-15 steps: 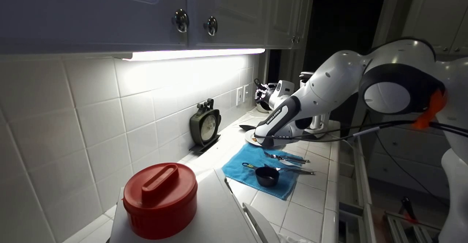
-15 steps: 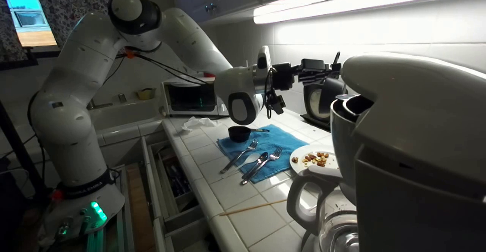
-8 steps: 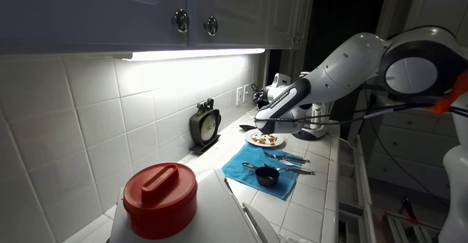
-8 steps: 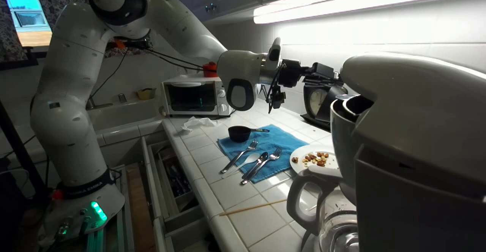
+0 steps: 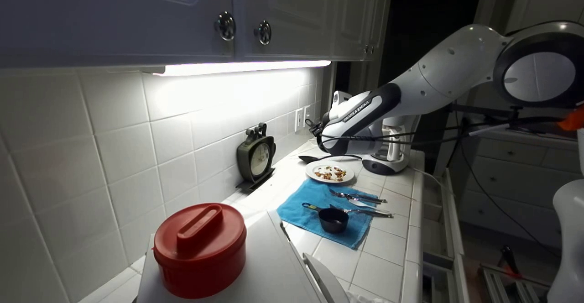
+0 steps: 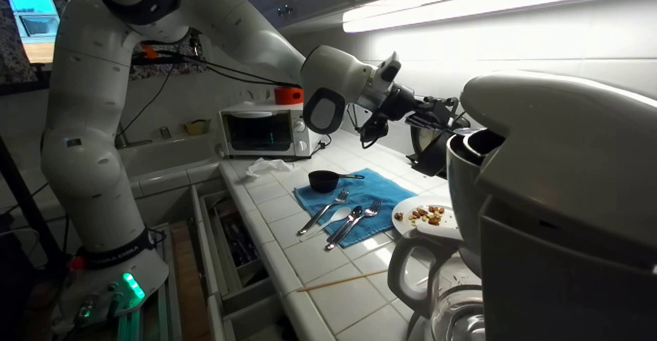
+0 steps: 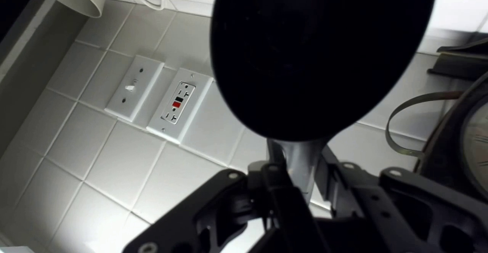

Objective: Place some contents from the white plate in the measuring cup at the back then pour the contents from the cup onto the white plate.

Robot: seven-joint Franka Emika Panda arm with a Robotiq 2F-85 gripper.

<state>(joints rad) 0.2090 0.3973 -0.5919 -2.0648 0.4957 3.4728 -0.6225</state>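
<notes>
In the wrist view, the gripper is pinching narrow on the grey handle of a black round-ended utensil; I cannot tell whether that is a cup or a spoon. Beyond it the tiled wall is showing, with a light switch and an outlet. In an exterior view, the gripper is hanging above the counter near a white appliance, which is partly hiding the white plate. The contents, small brown bits, are lying scattered on the plate. The measuring cup is standing upright on the blue cloth, its handle pointing toward the wall, and forks and spoons are lying near it. In an exterior view, the arm is covering most of the gripper; a long-handled black tool is lying just beyond the plate, and a red lidded tub is sitting on a white toaster oven.
</notes>
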